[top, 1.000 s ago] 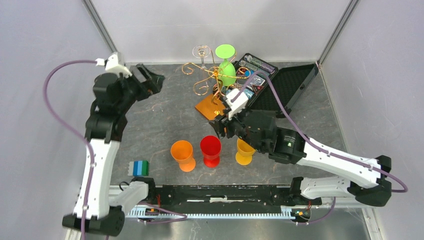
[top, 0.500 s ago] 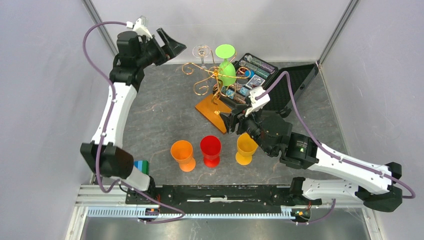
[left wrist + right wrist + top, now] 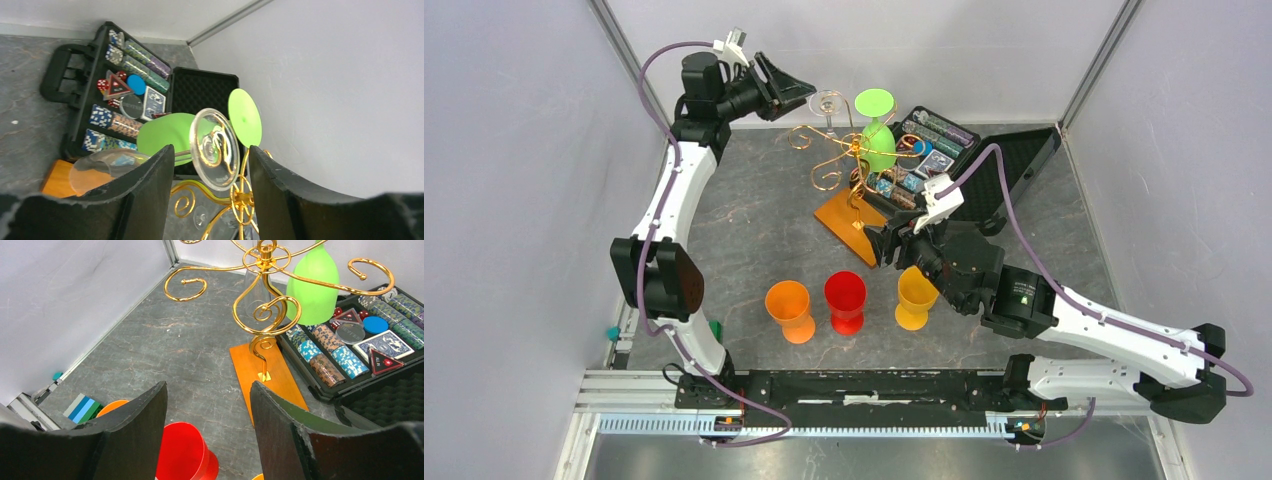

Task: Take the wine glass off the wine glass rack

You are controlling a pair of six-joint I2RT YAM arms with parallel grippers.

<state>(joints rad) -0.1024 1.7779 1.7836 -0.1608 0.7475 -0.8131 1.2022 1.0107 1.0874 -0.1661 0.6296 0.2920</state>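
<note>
While spread wide, the left end effector [image 3: 792,88] faces the wine glass [image 3: 214,150] just ahead.

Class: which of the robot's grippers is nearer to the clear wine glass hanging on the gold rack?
Left. The left gripper sits open just beside the foot of the clear wine glass. The right gripper hangs open near the rack's wooden base, farther off.

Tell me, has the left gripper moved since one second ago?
Yes. The left gripper went toward the back wall and rightward, closer to the clear wine glass on the rack.
</note>
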